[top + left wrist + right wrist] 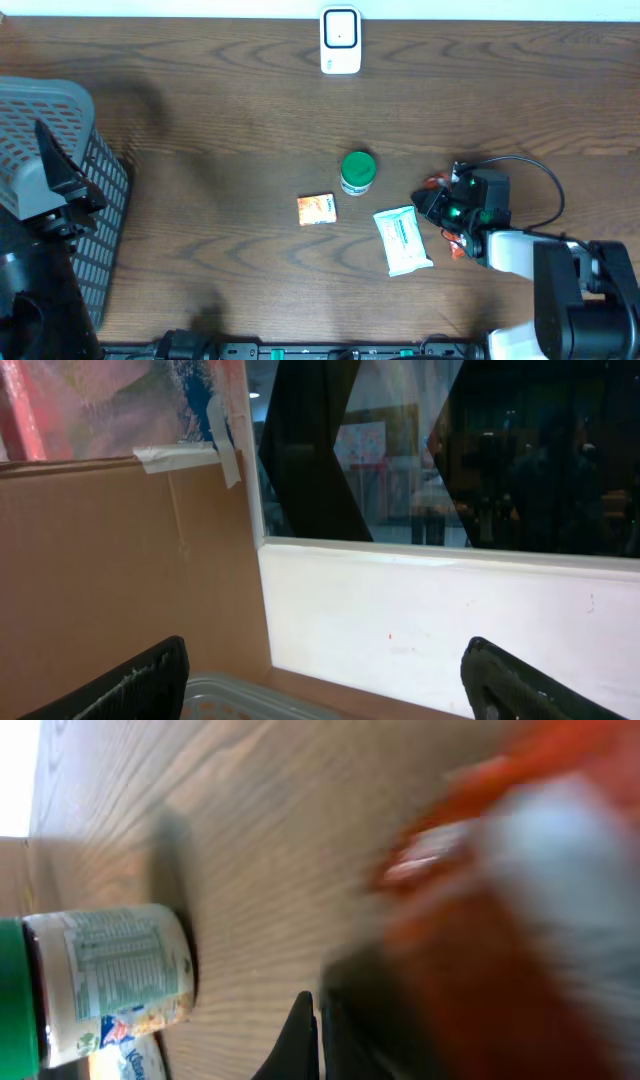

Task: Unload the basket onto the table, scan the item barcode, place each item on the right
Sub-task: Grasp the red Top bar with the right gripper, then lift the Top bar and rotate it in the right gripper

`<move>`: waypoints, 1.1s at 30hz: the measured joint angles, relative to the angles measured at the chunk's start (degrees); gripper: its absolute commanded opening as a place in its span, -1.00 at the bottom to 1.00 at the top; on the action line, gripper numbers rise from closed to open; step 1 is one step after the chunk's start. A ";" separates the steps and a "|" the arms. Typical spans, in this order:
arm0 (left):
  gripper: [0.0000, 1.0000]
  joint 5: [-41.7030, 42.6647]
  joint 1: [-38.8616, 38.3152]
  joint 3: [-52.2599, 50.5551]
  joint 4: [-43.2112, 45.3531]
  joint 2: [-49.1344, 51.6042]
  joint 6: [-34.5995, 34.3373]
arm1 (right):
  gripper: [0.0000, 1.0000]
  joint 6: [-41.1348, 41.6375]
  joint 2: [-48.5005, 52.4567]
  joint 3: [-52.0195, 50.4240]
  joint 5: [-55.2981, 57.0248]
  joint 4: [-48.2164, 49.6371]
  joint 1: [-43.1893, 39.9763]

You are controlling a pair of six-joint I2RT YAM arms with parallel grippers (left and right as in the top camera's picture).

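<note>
My right gripper (428, 204) lies low on the table at the right, jaws shut (318, 1008). A red-orange packet (436, 183) sticks out on both sides of it. In the right wrist view the packet (480, 910) is a close blur against the fingers, not between them. The white scanner (340, 41) stands at the table's far edge. My left gripper (325, 652) is open and holds nothing, raised over the grey basket (230, 695) at the left.
A green-lidded bottle (358, 172) (110, 980), a small orange packet (316, 208) and a white wipes pack (402, 240) lie mid-table, left of the right gripper. The basket (60, 150) takes up the left edge. A black cable (545, 180) loops by the right arm.
</note>
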 measured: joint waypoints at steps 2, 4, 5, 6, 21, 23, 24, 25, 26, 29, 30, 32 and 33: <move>0.75 0.00 0.00 0.00 0.00 0.00 0.00 | -0.98 -0.68 1.64 0.72 -0.96 1.07 0.00; 0.75 0.00 0.00 0.00 0.00 0.00 -0.02 | -0.97 -2.16 2.80 1.14 -2.75 2.58 -0.02; 0.75 0.00 0.00 0.00 0.00 0.00 -0.02 | -0.97 -2.99 3.15 0.94 -4.02 4.09 -0.02; 0.75 -0.02 0.00 0.00 0.00 0.00 0.00 | -0.97 -3.43 3.32 0.68 -5.16 5.03 -0.02; 0.75 0.02 0.00 -0.11 0.00 0.00 -0.02 | -0.98 1.22 -33.59 0.15 -2.08 -21.70 -8.52; 0.75 0.20 0.00 -0.15 -0.04 0.02 0.00 | -0.98 -0.28 -36.17 -0.26 3.78 -30.62 -9.97; 0.75 0.24 0.00 -0.15 -0.02 0.02 -0.02 | -0.98 -1.84 -36.24 -0.57 6.60 -32.59 -10.10; 0.75 0.39 0.00 -0.15 -0.02 0.02 0.00 | -0.98 -2.67 -36.15 -0.66 7.39 -32.94 -10.12; 0.75 0.42 0.00 -0.15 -0.02 0.02 0.00 | -0.98 -3.17 -35.98 -0.70 8.13 -32.85 -10.14; 0.75 0.42 0.00 -0.15 -0.02 0.02 -0.02 | -0.98 -4.46 -35.19 -0.72 9.60 -31.10 -10.23; 0.75 0.44 0.00 -0.15 -0.02 0.02 0.00 | -0.98 -4.74 -34.91 -0.72 10.03 -29.86 -10.23; 0.74 0.42 0.00 -0.15 -0.04 0.02 0.00 | -0.97 -5.16 -34.51 -0.72 10.40 -28.70 -10.25; 0.75 0.42 0.00 -0.15 -0.02 0.02 0.00 | -0.97 -5.33 -34.21 -0.72 10.54 -28.48 -10.23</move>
